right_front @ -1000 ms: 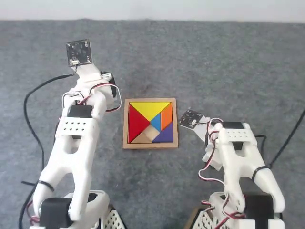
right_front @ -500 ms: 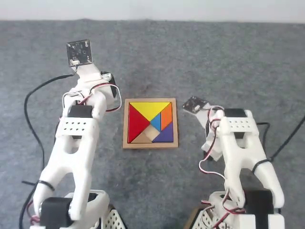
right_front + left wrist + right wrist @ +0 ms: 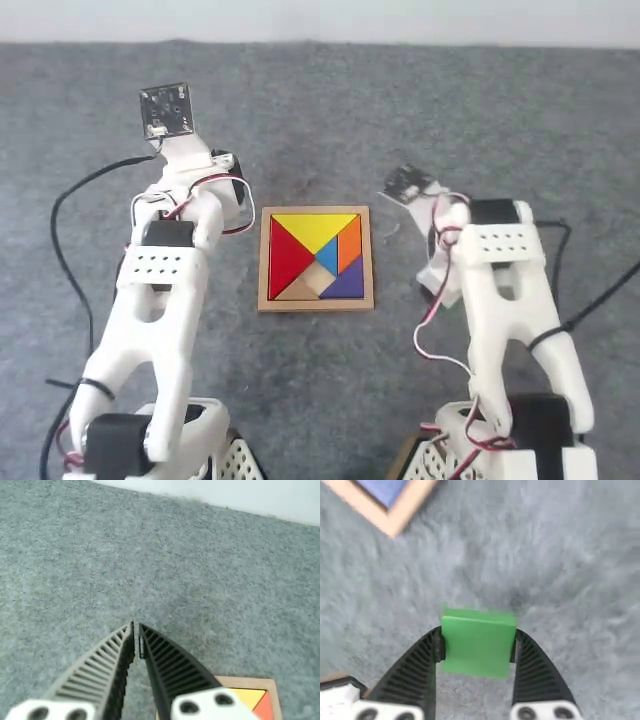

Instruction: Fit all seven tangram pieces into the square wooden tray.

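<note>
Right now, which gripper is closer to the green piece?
Right. The right gripper is shut on the green piece; the left gripper is shut over the carpet, on the tray's other side.

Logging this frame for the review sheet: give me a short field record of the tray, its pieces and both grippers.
tray: wooden tray on grey carpet, between the arms
in tray: red piece, yellow piece, orange piece, blue piece, purple piece
unclear: wood-coloured patch, gap or piece
right gripper: shut on green piece, over carpet
left gripper: shut, empty
</note>
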